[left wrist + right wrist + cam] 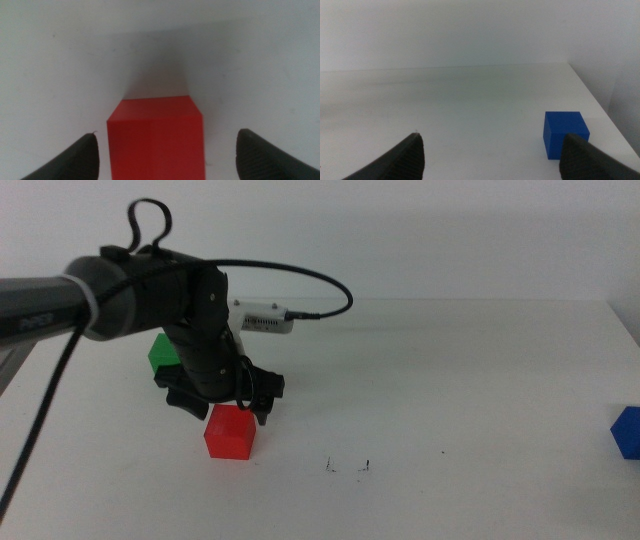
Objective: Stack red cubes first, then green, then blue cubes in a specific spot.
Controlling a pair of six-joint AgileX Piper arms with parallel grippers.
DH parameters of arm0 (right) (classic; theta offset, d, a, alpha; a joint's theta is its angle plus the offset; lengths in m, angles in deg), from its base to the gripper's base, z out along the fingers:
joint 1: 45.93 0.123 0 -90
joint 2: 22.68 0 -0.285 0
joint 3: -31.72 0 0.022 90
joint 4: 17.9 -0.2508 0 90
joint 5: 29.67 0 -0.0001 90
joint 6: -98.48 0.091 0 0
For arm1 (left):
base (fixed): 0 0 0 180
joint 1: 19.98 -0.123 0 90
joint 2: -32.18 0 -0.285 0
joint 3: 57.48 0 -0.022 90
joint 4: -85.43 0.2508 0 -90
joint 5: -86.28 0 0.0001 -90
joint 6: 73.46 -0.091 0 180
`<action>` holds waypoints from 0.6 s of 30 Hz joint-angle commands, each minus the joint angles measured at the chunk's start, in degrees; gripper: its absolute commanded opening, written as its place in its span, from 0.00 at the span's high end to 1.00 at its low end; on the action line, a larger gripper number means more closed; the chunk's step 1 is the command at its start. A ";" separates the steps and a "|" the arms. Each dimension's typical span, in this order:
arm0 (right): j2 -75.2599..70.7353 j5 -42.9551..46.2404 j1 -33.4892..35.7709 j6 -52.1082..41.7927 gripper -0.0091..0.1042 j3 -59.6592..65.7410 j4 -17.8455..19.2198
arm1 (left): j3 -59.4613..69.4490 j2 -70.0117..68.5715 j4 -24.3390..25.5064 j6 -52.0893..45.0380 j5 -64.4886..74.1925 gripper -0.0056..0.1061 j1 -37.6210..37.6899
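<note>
While the left gripper (228, 402) hangs low over the white desk (450, 380), its dark fingers (75, 160) stand apart on either side of the red cube (230, 432), touching neither face. That cube is bright red, matte and plain, and sits on the desk left of the two black ticks (348, 467). Behind the arm, the green cube (162, 354) is partly hidden. At the desk's right edge lies the deep blue cube (564, 133), with the right gripper (490, 155) near it, fingers apart and empty.
</note>
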 commanded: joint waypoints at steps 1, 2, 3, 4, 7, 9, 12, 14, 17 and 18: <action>-0.28 0.61 0.12 -0.37 0.10 0.23 0.45 | -0.49 1.27 0.45 0.76 -0.72 0.11 0.09; -0.28 0.61 0.12 -0.37 0.10 0.23 0.45 | -0.49 1.96 0.54 0.89 -0.92 0.11 0.09; -0.28 0.61 0.12 -0.37 0.10 0.23 0.45 | -0.49 2.57 0.54 1.11 -1.17 0.11 0.09; -0.28 0.61 0.12 -0.37 0.10 0.23 0.45 | -0.49 2.94 0.54 1.08 -1.57 0.12 0.09; -0.28 0.61 0.12 -0.37 0.10 0.23 0.45 | -0.25 3.89 0.54 2.16 -2.06 0.21 0.09; -0.28 0.61 0.12 -0.37 0.10 0.23 0.45 | -0.13 3.89 0.43 2.67 -2.23 0.35 0.09; -0.28 0.61 0.12 -0.37 0.10 0.23 0.45 | -0.13 3.89 -0.54 4.16 -1.05 0.61 0.09; -0.28 0.61 0.12 -0.37 0.10 0.23 0.45 | -0.74 3.63 -2.16 4.78 0.00 0.75 0.54; -0.28 0.61 0.12 -0.37 0.10 0.23 0.45 | -4.58 2.64 -2.40 5.65 2.73 0.90 4.27; -0.28 0.61 0.12 -0.37 0.10 0.23 0.45 | -6.96 2.64 -1.34 7.53 4.78 0.93 6.48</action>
